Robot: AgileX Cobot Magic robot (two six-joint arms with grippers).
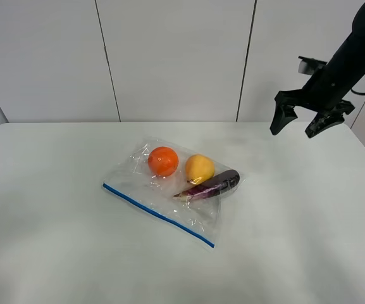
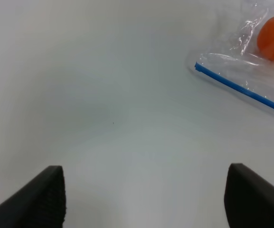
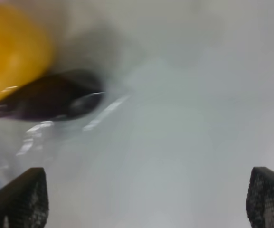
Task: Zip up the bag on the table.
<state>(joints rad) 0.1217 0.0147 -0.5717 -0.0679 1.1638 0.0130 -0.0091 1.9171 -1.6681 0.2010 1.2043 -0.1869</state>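
The clear plastic bag (image 1: 145, 190) lies flat in the middle of the white table (image 1: 55, 240), its blue zipper strip (image 1: 157, 215) along the near edge. An orange (image 1: 163, 161), a yellow fruit (image 1: 199, 168) and a purple eggplant (image 1: 212, 184) show through it. My right gripper (image 1: 301, 125) hangs open in the air above the table's far right, apart from the bag. The right wrist view shows the yellow fruit (image 3: 11, 52) and eggplant (image 3: 46, 100), blurred. My left gripper (image 2: 144, 202) is open over bare table; the zipper's end (image 2: 231, 85) and the orange (image 2: 273, 38) lie beyond it.
Grey wall panels (image 1: 176, 57) stand behind the table's far edge. The left arm is out of the exterior high view. Nothing else lies on the tabletop besides the bag.
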